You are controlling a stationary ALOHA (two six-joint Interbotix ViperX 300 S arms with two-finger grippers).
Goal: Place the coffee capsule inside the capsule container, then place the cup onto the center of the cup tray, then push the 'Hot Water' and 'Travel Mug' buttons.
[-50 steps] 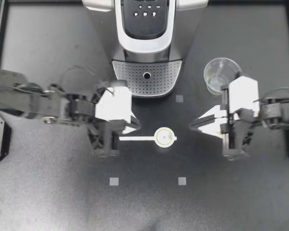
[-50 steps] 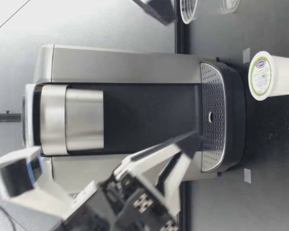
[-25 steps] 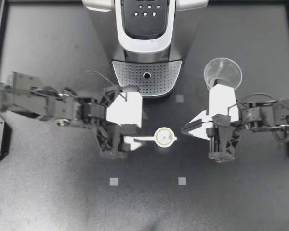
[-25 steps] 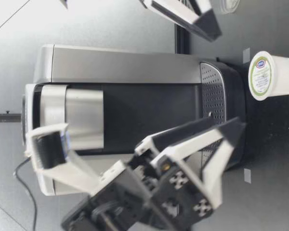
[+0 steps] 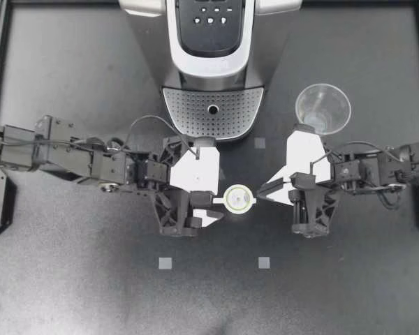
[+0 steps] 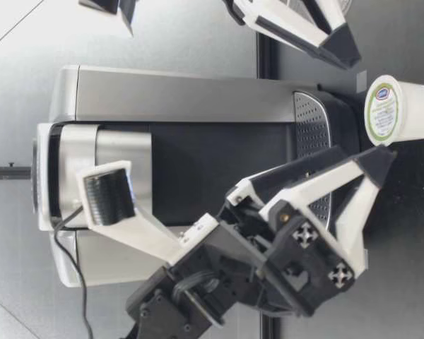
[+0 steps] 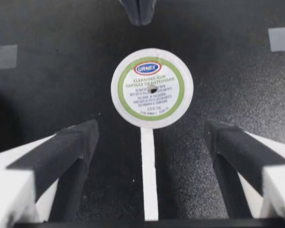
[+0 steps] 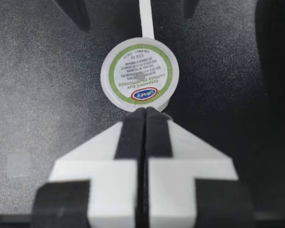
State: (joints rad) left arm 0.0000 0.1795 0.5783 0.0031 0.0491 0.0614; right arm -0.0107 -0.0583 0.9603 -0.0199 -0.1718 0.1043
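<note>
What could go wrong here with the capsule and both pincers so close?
My right pincer, shut, has its tip at the rim of the capsule; a nudge might tip or slide it.
My left pincer, open, has the capsule mostly ahead of its fingers; closing now would probably miss.

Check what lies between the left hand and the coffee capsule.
Only a white tape strip on bare table, running from the coffee capsule back toward the open left hand; the left wrist view shows it.
</note>
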